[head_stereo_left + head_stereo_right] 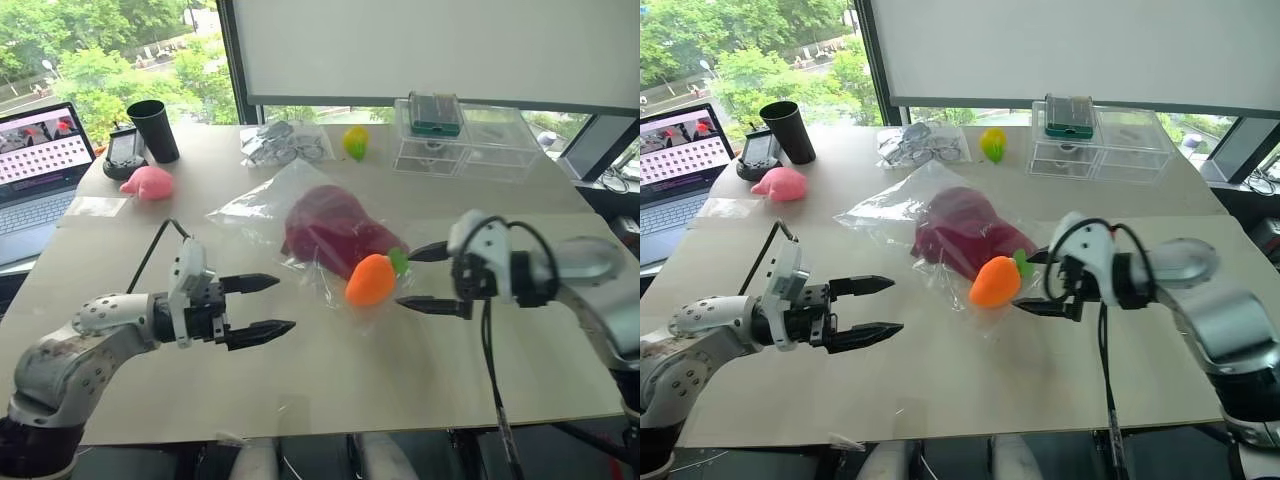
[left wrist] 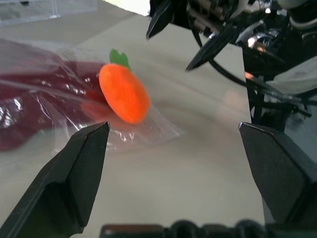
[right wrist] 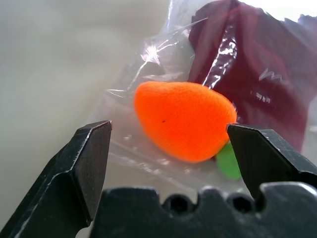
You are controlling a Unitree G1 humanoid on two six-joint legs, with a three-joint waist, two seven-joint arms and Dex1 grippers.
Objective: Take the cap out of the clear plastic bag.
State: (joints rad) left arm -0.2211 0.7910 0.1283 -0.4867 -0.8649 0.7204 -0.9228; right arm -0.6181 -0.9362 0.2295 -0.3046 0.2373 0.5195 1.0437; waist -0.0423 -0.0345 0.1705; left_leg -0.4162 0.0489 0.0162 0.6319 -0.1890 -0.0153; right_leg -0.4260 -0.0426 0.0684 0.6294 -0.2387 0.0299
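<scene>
Cap (image 1: 335, 228): dark red, inside clear plastic bag (image 1: 262, 205), flat at mid-tabletop (image 1: 320, 370). Orange carrot plush (image 1: 371, 279): on bag's near edge, touching cap. Left gripper (image 1: 262, 305): jaws wide apart, empty, above bare tabletop, well left of bag. Right gripper (image 1: 420, 277): jaws wide apart, empty, just beside carrot plush, no contact visible. Pink plush toy (image 1: 148, 182), black cup (image 1: 154, 130), laptop (image 1: 38, 160): far left. Clear drawer box (image 1: 465, 140): far edge.

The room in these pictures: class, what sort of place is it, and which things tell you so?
Probably an office or lab set up for robot trials: a wide table by a window onto trees, an open laptop, and scattered practice props such as the plush carrot.
</scene>
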